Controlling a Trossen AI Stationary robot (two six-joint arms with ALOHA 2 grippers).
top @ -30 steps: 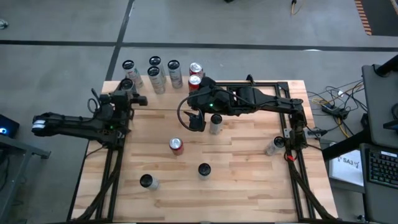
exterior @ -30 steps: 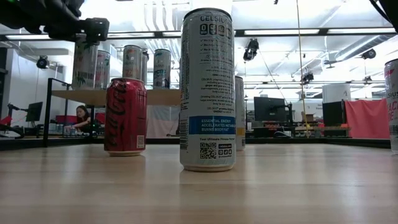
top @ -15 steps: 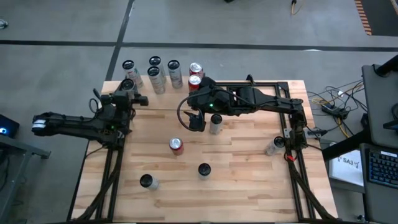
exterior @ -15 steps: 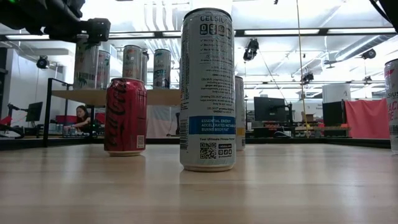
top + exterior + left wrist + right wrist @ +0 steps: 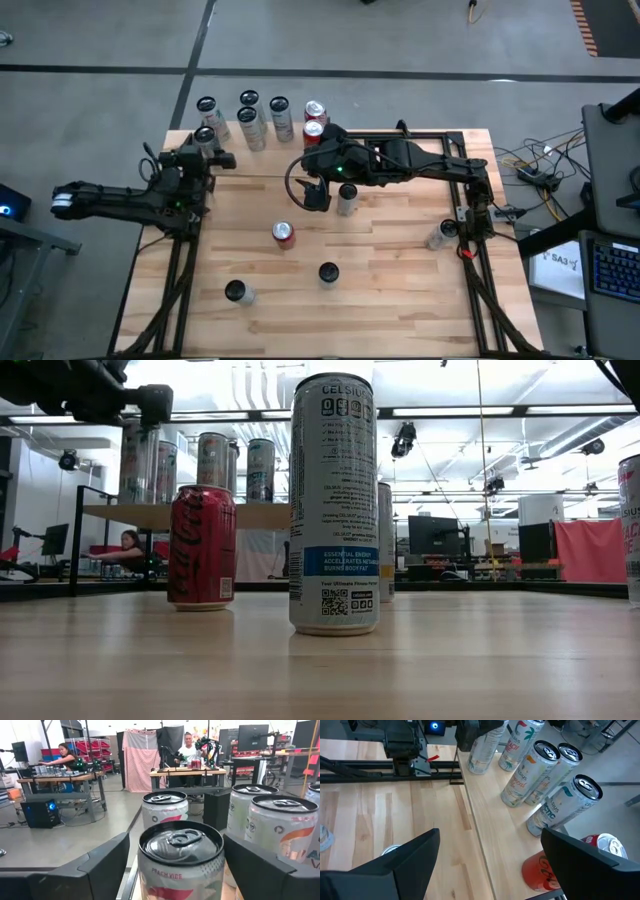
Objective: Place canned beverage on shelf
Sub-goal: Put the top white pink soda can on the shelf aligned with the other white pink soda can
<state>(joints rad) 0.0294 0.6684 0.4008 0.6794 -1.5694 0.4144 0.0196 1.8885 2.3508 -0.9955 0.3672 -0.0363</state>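
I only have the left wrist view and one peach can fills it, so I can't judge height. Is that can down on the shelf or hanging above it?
Observer: Down. In the low view the peach can stands upright with its base on the shelf.
Operator: How full is the shelf?
Observer: From above I count seven cans on it, including two red cans at the end away from yours.
Operator: Where is the other arm?
Observer: The right claw is open and holds nothing. It hovers over the middle of the table beside an upright silver can.
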